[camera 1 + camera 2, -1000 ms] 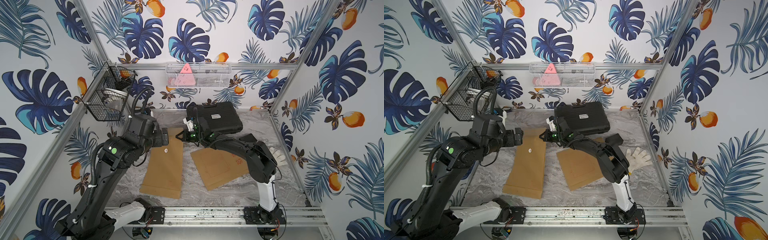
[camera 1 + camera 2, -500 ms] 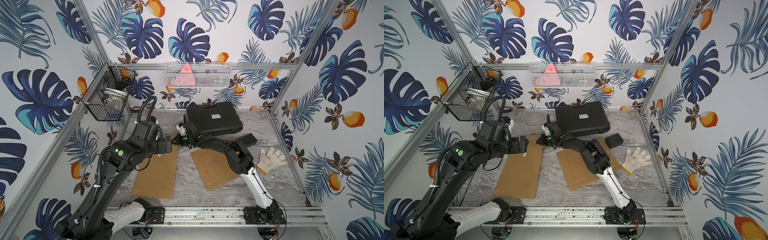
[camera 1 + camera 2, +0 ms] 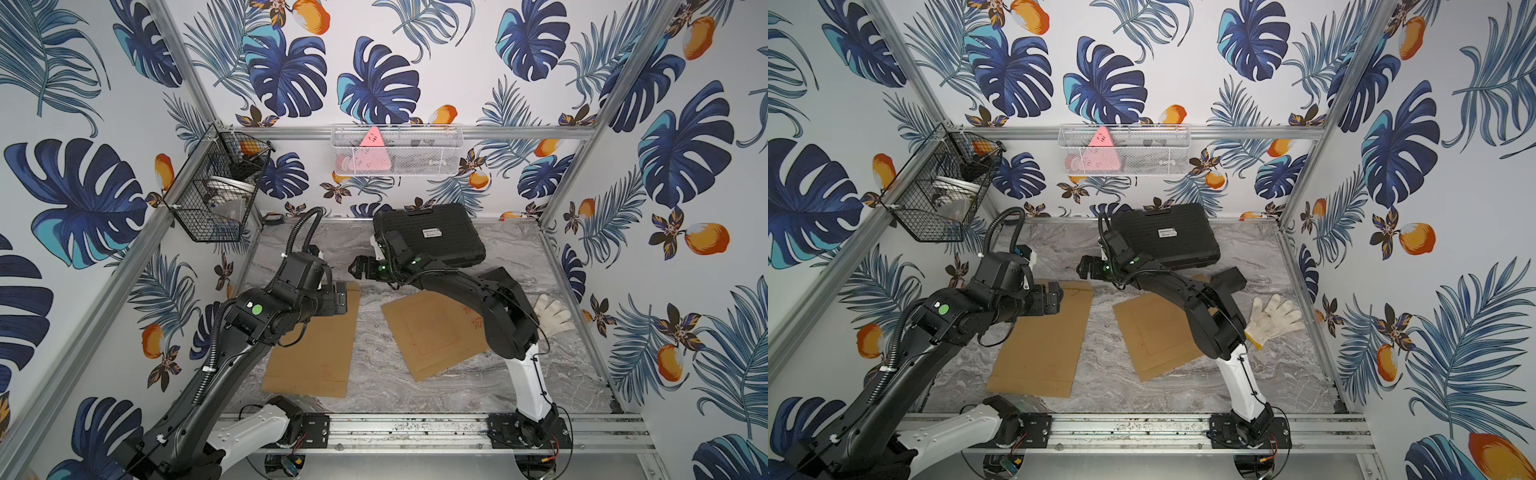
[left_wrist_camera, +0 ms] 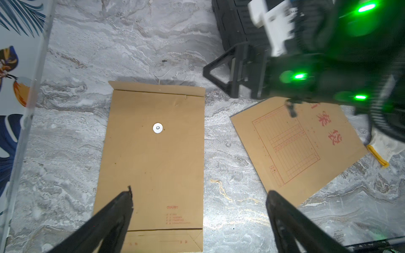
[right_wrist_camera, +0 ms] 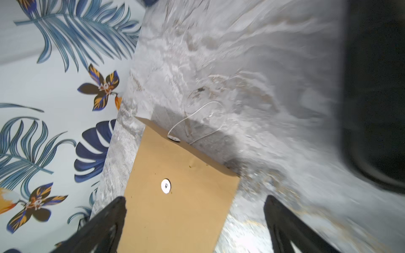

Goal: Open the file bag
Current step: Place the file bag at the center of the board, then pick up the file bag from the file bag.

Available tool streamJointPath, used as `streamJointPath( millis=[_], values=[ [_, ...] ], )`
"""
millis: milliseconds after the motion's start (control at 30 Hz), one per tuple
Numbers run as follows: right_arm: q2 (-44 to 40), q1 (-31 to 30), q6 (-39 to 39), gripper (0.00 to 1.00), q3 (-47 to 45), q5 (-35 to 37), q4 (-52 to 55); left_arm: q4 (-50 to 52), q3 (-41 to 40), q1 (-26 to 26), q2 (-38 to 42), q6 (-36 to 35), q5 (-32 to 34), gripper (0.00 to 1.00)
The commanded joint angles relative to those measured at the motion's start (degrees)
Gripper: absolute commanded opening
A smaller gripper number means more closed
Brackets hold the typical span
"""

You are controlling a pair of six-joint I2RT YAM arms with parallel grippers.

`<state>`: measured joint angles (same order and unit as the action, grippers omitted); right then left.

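A brown file bag [image 3: 307, 353] [image 3: 1038, 349] lies on the left of the marble table. Its top flap [image 4: 157, 86] is folded out. Its white string [image 4: 173, 72] [image 5: 197, 114] lies loose on the table beyond the flap, away from the round white button [image 4: 157, 128] [image 5: 166, 186]. My left gripper [image 3: 340, 297] [image 4: 200, 193] hovers open over the bag's upper part. My right gripper [image 3: 357, 266] [image 5: 195, 199] hangs open just past the bag's top right corner, holding nothing. A second file bag [image 3: 432, 332] [image 4: 295, 142] with red print lies to the right.
A black case [image 3: 432, 237] stands at the back, close behind the right wrist. A white glove [image 3: 552, 318] lies at the right. A black wire basket [image 3: 216, 195] hangs on the left wall and a white basket [image 3: 395, 151] on the back wall.
My right gripper went from shut to open. The string now lies free. My left arm came down over the bag's upper part.
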<state>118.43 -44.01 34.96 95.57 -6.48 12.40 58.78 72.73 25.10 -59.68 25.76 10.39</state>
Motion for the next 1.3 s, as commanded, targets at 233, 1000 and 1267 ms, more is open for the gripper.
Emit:
streamJointPath(
  millis=[233,1000,1267],
  values=[
    [-34.8,-0.2,2.6,1.00,-36.8,18.6,4.6,-22.3,-15.1,8.2,-3.0,2.1,-9.3,0.96],
    [-68.6,34.2,9.8,1.00,-64.9,-7.5,14.4,-45.2,-1.9,20.3,-46.4,-0.8,-13.6,0.91],
    [-68.1,48.8,12.7,0.99,-70.9,-23.2,7.0,-43.4,5.4,18.5,-55.2,-2.0,-16.3,0.91]
  ],
)
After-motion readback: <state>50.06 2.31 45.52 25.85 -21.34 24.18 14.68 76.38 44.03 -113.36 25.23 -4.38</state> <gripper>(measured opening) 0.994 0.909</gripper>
